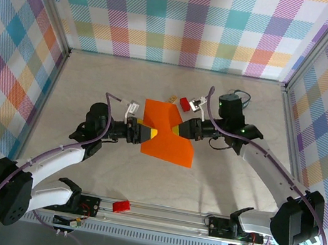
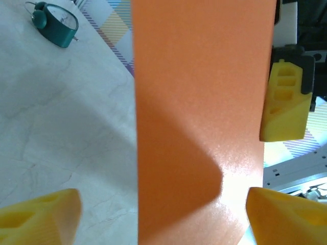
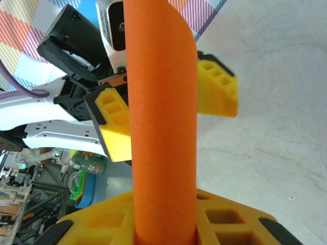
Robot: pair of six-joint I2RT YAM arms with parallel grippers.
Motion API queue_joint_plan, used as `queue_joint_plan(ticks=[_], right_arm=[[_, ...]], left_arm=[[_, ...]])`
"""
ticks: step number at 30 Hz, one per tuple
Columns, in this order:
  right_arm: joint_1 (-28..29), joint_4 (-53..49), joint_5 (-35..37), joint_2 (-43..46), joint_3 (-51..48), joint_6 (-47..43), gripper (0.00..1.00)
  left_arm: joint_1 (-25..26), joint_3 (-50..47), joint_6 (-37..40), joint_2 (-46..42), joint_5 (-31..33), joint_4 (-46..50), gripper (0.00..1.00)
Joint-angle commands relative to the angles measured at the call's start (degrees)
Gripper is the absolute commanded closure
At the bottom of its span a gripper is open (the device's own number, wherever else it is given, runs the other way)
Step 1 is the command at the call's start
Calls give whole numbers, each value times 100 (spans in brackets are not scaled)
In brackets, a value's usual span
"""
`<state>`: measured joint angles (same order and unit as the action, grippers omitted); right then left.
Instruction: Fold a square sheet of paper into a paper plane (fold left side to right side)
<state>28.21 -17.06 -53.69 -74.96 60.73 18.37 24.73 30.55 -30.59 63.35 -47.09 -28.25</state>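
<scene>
The square sheet of paper (image 1: 168,137) is bright orange and lifted off the table, pinched at its right edge. My right gripper (image 1: 180,130) reaches in from the right and is shut on that edge; in the right wrist view the paper (image 3: 162,127) rises as a curved band out of my closed gripper (image 3: 166,227). My left gripper (image 1: 149,134) comes from the left and stands open. Its yellow fingers (image 2: 41,217) sit wide apart either side of the paper (image 2: 199,102), the left finger well away from it.
Behind the paper on the table lie a small red block (image 1: 184,103) and a small tan block (image 1: 172,98). Another red block (image 1: 121,205) sits on the front rail. A teal alarm clock (image 2: 53,23) stands on the table. Plaid walls enclose three sides.
</scene>
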Motion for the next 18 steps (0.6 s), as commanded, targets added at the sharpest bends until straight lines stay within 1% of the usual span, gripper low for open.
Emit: queue_joint_plan(ticks=[1, 2, 5, 7, 8, 10, 11, 13, 14, 18], right_arm=[[-16, -109, 189, -127, 208, -304, 74], [-25, -208, 271, -176, 240, -363, 74], [-68, -387, 488, -265, 243, -496, 74], [-111, -364, 632, -248, 158, -510, 73], [-129, -352, 721, -239, 114, -518, 71], [-164, -409, 890, -245, 68, -551, 67], [-190, -461, 989, -247, 39, -569, 63], [-263, -597, 1291, -263, -6, -550, 57], [-311, -656, 1498, -273, -37, -501, 52], [-440, -862, 2262, -432, -155, -254, 43]], left_arm=[[23, 136, 127, 14, -69, -39, 38], [24, 145, 98, 22, -31, -35, 49], [22, 156, 66, 39, 79, 79, 74], [23, 136, 94, 48, 213, 221, 86], [23, 142, 114, 70, 283, 331, 90], [24, 190, 115, 158, 407, 549, 97], [23, 241, 109, 215, 491, 712, 99], [24, 364, 91, 351, 617, 1080, 99], [25, 434, 88, 441, 715, 1320, 100], [26, 765, 139, 961, 933, 2222, 100]])
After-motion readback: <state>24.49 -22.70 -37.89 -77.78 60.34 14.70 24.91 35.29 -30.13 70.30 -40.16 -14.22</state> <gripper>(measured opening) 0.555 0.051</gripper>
